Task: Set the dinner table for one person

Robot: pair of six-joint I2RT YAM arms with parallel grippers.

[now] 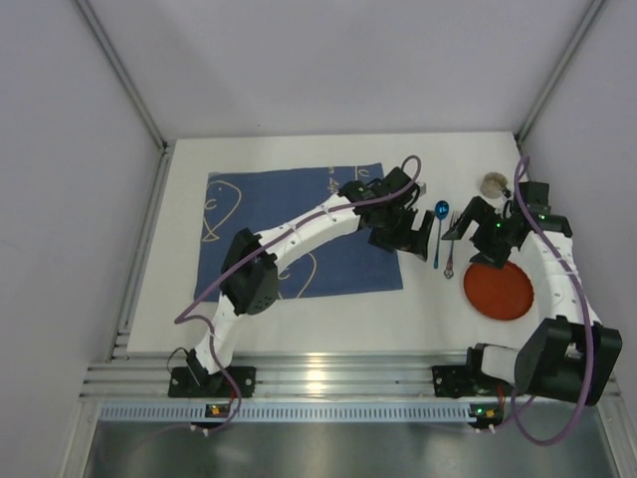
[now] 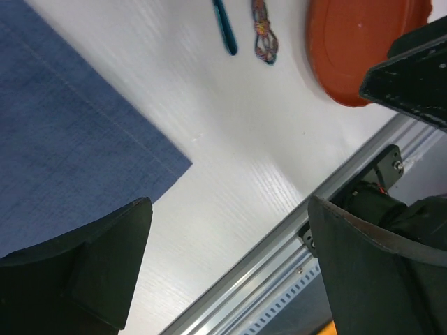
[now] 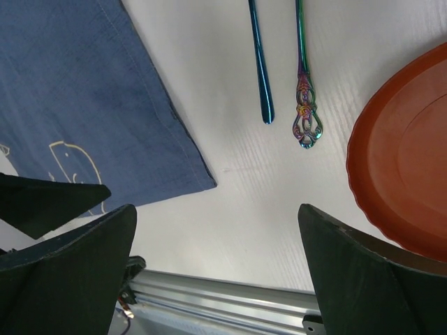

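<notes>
Left arm pose: you'll see it rise from its base at the lower left of the overhead view to a black elbow. The white forearm then runs up and to the right across the placemat (image 1: 249, 194), and the wrist ends near the centre of the frame.
Left gripper (image 2: 229, 209): it hangs over the placemat's right edge, just left of the spoon (image 1: 439, 231). Its jaws are spread wide with nothing between them, and white tabletop, the placemat corner, the cutlery handles and the plate's edge show below.
Right arm pose: from its base at the lower right it folds at a black elbow in the far lower-right corner. It then curves up the right side and bends back to the left.
Right gripper (image 3: 216, 213): it sits right of centre, above the upper edge of the plate (image 1: 499, 289) and beside the fork (image 1: 451, 244). Its jaws are released and wide, gripping nothing.
Dinner table (image 1: 299, 319): the white top fills the middle of the overhead view, with its ribbed rail (image 1: 318, 383) along the bottom.
Cutlery: the spoon and fork lie side by side, apart from each other, between the placemat and the plate. The fork has a rainbow-tinted ornate handle.
Cup (image 1: 494, 182): it is small and stands at the upper right, beyond the fork.
Writing: the placemat has white line drawings and small marks near its upper edge, too small for you to read.
</notes>
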